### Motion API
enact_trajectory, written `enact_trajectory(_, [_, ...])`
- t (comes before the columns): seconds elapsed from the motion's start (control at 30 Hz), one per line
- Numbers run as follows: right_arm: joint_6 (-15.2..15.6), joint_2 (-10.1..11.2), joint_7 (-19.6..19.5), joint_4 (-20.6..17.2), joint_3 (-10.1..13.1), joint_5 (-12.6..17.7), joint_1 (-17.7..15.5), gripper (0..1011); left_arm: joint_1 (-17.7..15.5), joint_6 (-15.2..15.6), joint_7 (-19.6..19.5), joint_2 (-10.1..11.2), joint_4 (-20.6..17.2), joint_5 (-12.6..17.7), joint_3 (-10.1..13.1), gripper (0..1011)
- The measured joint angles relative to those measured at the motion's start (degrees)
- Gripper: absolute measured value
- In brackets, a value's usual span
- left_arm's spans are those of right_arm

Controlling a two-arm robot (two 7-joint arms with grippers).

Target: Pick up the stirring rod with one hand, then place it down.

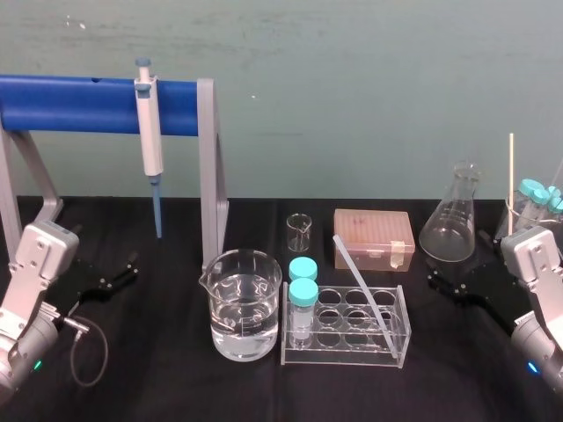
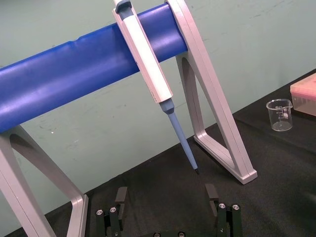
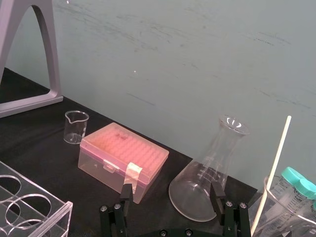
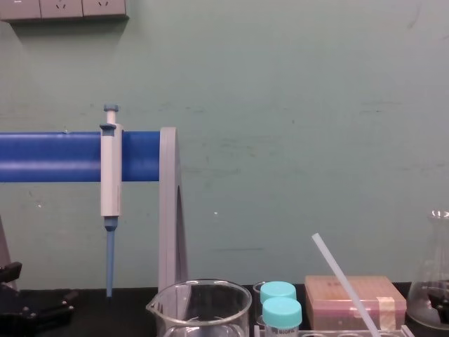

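Claws are resting wide open and empty: left claw (image 2: 165,195), right claw (image 3: 171,190). The stirring rod (image 1: 359,274) is leaning in the tube rack (image 1: 345,359); a slanted grab is risking dragging the rack over.

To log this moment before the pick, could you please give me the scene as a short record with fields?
Rod: leaning tilted, lower end inside the clear rack, untouched
Left gripper: open, low at far left, facing the pipette on its stand
Right gripper: open, low at far right, close to the flask
Tubes: two, capped, at the rack's left end
Beaker: just left of the rack
Box: pink, behind the rack
Task state: rod not yet picked up
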Motion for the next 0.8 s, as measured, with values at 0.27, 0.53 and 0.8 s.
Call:
enact_trajectory(0.27, [0.00,0.00,0.00,0.00,0.00,0.00,0.00,1003,0.00,0.00,0.00,0.00,0.00,0.00,0.00,1000])
enact_trajectory(0.53, [0.00,0.00,0.00,0.00,0.00,0.00,0.00,1003,0.00,0.00,0.00,0.00,0.00,0.00,0.00,1000])
enact_trajectory(0.8, [0.00,0.00,0.00,0.00,0.00,0.00,0.00,1003,0.00,0.00,0.00,0.00,0.00,0.00,0.00,1000])
